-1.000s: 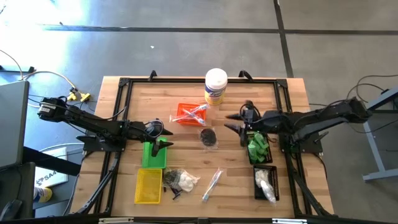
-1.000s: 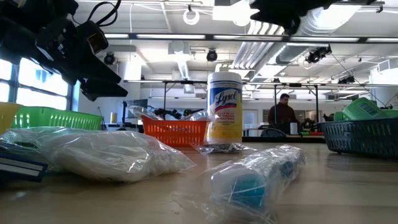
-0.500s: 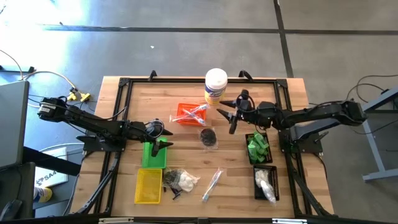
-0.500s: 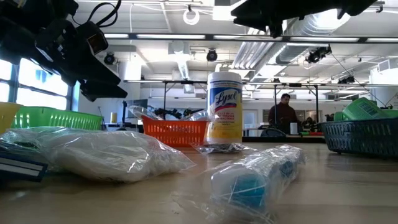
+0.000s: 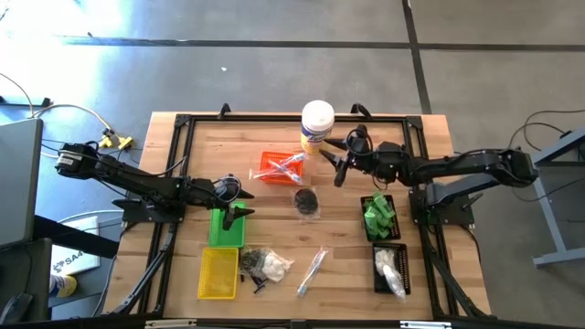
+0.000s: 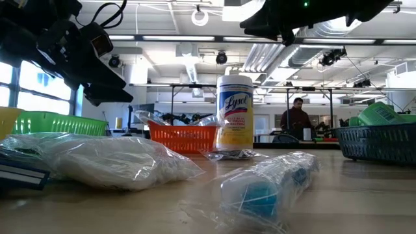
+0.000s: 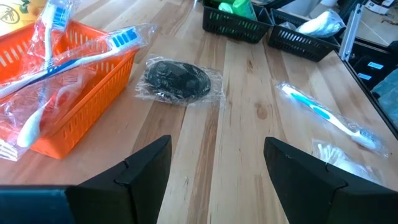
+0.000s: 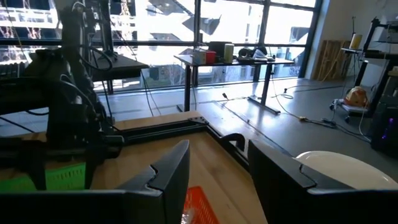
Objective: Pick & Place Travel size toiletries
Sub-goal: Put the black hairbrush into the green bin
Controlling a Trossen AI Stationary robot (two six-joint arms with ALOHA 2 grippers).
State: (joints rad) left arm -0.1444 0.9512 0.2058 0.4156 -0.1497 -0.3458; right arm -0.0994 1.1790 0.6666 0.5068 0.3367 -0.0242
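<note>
Right gripper (image 5: 336,164): fingers spread, holding nothing, beside the white canister (image 5: 317,125).
Black packet (image 5: 306,201): on the table, below and apart from those fingers.
Left gripper (image 5: 239,203): spread over the green tray (image 5: 224,233).

Orange tray (image 5: 275,167), green tray (image 5: 226,228), yellow tray (image 5: 218,273), white canister (image 5: 317,125) with yellow label, green bottles (image 5: 378,216).

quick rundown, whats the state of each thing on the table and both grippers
left gripper: open, empty, over the green tray
right gripper: open, empty, beside the canister
canister: upright, lid on
orange tray: holds wrapped toothbrushes
green tray: looks empty
yellow tray: empty
upper black tray: holds green items
lower black tray: holds white bag
black bagged piece: loose on table
wrapped toothbrush: loose on table
</note>
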